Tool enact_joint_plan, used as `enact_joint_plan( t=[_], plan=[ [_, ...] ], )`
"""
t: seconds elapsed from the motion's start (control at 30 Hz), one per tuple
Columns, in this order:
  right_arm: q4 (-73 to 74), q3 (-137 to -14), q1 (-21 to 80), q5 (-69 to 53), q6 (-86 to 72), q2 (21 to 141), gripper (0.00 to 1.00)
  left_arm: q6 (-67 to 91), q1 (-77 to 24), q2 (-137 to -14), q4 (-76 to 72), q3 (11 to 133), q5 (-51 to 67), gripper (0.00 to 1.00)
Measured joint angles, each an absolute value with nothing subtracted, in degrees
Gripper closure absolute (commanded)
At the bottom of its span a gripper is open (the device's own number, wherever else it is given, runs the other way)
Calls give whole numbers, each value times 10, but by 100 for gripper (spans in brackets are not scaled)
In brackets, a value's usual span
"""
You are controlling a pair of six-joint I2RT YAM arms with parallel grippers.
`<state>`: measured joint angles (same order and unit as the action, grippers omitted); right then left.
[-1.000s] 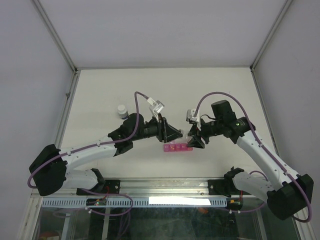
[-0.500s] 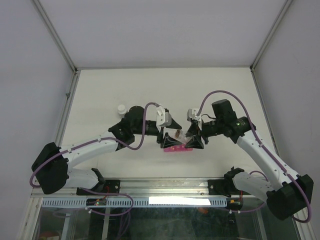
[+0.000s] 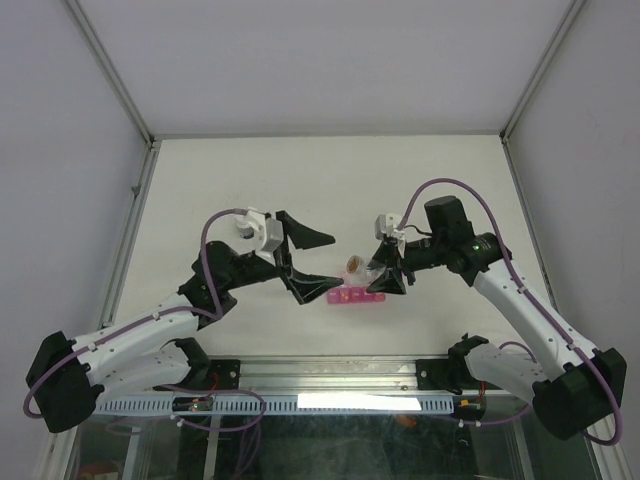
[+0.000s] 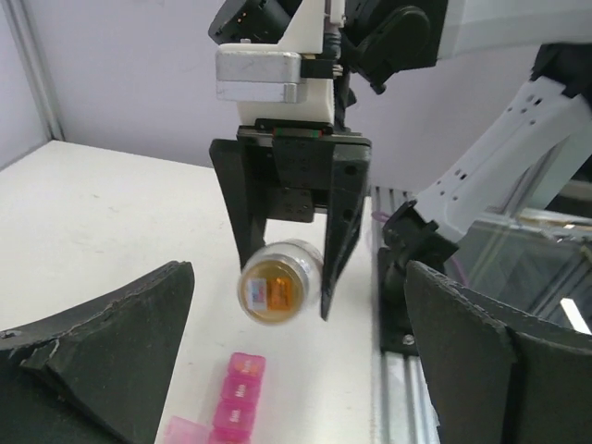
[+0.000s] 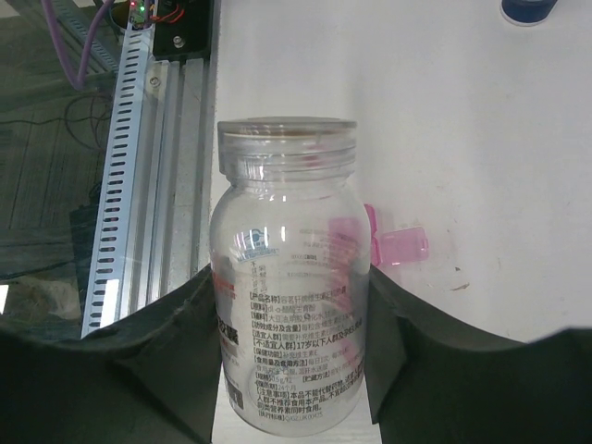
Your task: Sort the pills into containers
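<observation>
clamping the clear bottle (image 5: 287,277), right gripper (image 4: 285,277) — perhaps above organiser (image 3: 357,296); left gripper (image 3: 333,262) splayed.

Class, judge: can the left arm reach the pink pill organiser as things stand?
Probably yes: the open left gripper is beside the pill organiser, its near end uncovered, though the bottle in the right gripper hangs over part of it.

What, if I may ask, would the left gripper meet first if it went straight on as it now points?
Probably the clear bottle held by the right gripper; depth is unclear.
</observation>
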<state>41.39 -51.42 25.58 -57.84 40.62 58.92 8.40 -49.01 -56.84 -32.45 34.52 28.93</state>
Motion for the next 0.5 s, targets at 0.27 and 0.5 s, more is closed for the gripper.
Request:
enact_joint_plan(
  t=[0.27,0.5],
  plan=[
    [413,-514,252,-579,406,600,100,335,-492,-491,-356,255,199,34],
    [411,-514,246,-580,406,601,100,395,-567,-551,-173,351,53,35]
  ],
)
